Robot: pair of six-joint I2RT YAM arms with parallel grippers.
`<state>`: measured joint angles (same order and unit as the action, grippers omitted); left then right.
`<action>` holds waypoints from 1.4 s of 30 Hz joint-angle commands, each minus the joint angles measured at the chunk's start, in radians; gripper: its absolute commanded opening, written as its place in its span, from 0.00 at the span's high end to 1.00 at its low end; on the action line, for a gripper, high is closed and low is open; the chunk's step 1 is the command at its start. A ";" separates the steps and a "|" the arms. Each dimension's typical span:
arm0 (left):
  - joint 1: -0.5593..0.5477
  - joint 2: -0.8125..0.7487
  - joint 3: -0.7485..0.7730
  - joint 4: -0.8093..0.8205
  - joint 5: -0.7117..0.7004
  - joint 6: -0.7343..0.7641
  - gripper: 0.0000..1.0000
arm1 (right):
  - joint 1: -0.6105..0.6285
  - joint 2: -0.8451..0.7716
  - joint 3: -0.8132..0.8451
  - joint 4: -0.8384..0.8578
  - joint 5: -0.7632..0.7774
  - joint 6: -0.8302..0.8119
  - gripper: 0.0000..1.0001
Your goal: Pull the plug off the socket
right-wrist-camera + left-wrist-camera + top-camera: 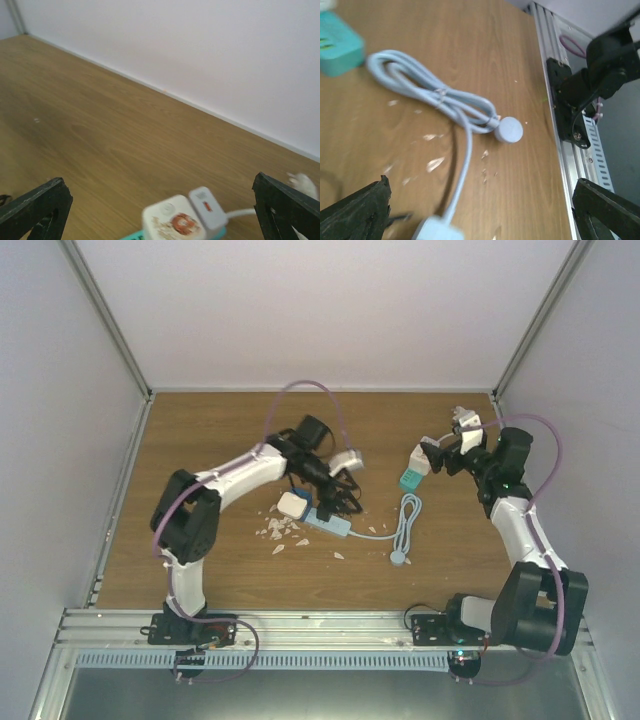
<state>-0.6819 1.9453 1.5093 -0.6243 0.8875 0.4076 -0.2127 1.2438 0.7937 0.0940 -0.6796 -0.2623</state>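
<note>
A pale-blue socket strip lies mid-table, and a white square plug rests at its left end; I cannot tell whether the plug is seated in the strip. A thin cable runs from the strip to a coiled bundle that ends in a round puck. My left gripper hovers over the strip, open and empty. In the left wrist view the strip's end sits low between the wide jaws, near the coil and puck. My right gripper is open.
A teal block with a white cube and a small white adapter on it sits below my right gripper. White chips litter the wood. The back wall is close behind, and a metal rail lines the near edge.
</note>
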 commanded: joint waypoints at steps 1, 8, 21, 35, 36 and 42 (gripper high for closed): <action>0.146 -0.152 -0.081 -0.003 0.118 0.032 0.01 | 0.085 0.013 0.013 0.011 -0.058 -0.026 0.00; 0.390 -0.387 -0.248 0.067 0.174 0.031 0.01 | 0.297 0.123 0.081 -0.088 -0.073 -0.089 0.00; 0.637 -0.668 -0.560 0.275 0.037 0.059 0.01 | 0.678 0.270 0.028 0.111 0.186 -0.068 0.00; 0.657 -0.747 -0.687 0.366 0.020 0.201 0.01 | 0.920 0.380 -0.036 0.241 0.329 -0.125 0.00; 0.657 -0.744 -0.687 0.375 0.018 0.203 0.01 | 0.927 0.388 -0.032 0.245 0.341 -0.122 0.00; 0.657 -0.744 -0.688 0.366 0.017 0.277 0.01 | 0.947 0.443 0.006 0.238 0.380 -0.091 0.00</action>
<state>-0.0319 1.2018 0.8310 -0.2974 0.8986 0.5964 0.7170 1.6501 0.7647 0.2985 -0.3416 -0.3679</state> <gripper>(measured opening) 0.991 0.996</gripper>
